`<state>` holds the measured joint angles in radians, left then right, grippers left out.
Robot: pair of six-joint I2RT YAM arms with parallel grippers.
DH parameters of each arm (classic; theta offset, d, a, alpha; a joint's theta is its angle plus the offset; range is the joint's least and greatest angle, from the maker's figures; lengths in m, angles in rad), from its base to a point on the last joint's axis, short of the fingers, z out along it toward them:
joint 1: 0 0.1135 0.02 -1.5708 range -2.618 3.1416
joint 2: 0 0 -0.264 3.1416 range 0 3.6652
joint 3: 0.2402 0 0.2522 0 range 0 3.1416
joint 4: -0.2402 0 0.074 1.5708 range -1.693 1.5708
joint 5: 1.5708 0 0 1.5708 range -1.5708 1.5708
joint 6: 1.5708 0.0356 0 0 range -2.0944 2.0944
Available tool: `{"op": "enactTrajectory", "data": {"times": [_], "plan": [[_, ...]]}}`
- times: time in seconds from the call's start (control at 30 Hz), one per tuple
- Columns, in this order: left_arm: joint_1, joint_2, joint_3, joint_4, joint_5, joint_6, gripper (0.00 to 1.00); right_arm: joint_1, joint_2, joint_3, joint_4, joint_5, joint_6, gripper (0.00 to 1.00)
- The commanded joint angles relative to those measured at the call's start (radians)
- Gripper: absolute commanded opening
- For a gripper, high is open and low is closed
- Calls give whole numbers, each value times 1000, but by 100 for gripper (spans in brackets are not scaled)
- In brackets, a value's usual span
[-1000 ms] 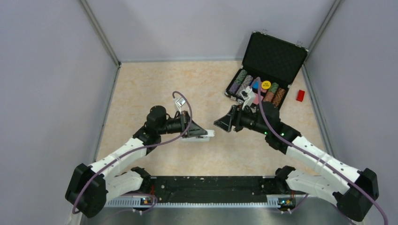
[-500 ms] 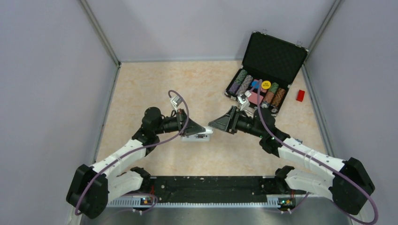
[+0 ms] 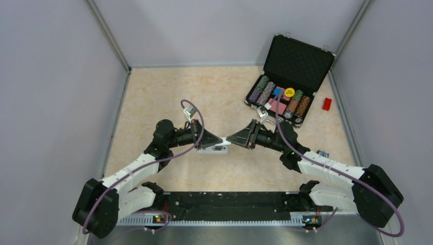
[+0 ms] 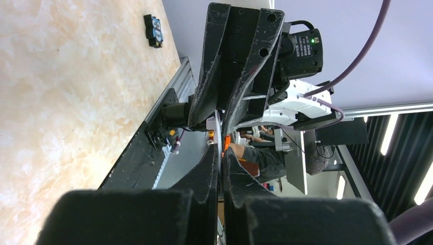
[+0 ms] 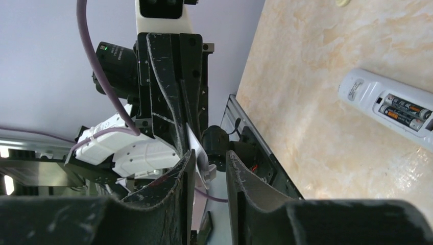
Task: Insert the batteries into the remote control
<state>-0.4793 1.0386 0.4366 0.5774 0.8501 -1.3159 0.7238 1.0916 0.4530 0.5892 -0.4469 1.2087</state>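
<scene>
1. The slim white plastic remote control lies flat, back upward, on the glossy beige marbled tabletop. It sits directly below the two meeting grippers, with its long axis running left to right across the table.
2. Its back compartment stands uncovered. The two small dark cylindrical batteries lie side by side inside, lengthwise along the remote.
3. The left gripper, scuffed black plastic, is clamped tight on a thin flat white cover piece, held edge-on above the table.
4. The right gripper faces it tip to tip. Its jaws are a narrow way apart and straddle the cover's free end, with a gap showing beside the plate.
5. The remote sits mid-table, well apart from the grey side walls and from the open black foam-lined case of poker chips at the far right.
</scene>
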Motion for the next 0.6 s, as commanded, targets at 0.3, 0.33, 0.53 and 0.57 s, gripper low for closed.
{"op": "enactTrajectory", "data": {"times": [0.3,0.33,0.53,0.57], "plan": [[17,18,-42,99,-33,-40,0,5,33,-15,154,-33,54,5],[19,19,-46,99,-34,-41,3,5,35,-16,154,-33,55,1],[43,-2,-41,-128,-104,54,69,5,31,-5,4,23,-10,0],[49,-15,-27,-268,-152,109,72,5,31,-1,-44,42,-35,0]]}}
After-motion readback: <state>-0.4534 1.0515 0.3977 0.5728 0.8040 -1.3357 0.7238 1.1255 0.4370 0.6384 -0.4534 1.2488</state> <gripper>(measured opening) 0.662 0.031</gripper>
